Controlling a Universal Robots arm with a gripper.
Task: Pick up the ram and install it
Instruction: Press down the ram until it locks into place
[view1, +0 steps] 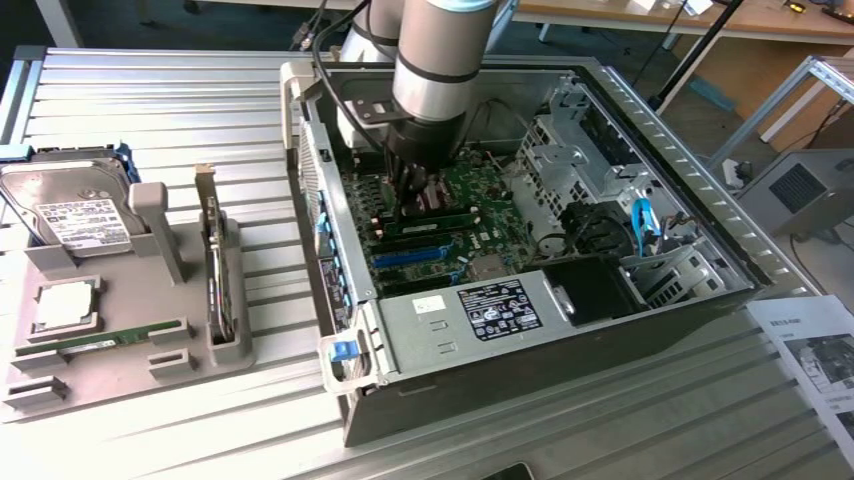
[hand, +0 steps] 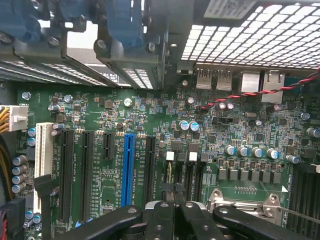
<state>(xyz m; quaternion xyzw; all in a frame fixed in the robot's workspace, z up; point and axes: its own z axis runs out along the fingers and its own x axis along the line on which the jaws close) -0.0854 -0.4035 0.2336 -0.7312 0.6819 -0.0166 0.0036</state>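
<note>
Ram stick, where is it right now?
The ram lies at the motherboard's memory slots, by the closed hand, inside the computer case.

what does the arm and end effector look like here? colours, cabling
Arm: silver-grey cylindrical links with black ring seams and a dark wrist section, with a black cable looping beside it. End effector: black linkage bars with round pivot pins, seen in the wrist view.

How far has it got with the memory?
The closed hand is inside the computer case, over the motherboard. A green stick, seemingly the ram, lies across the board beside it; whether it is seated I cannot tell. Another green stick lies on the parts tray.
</note>
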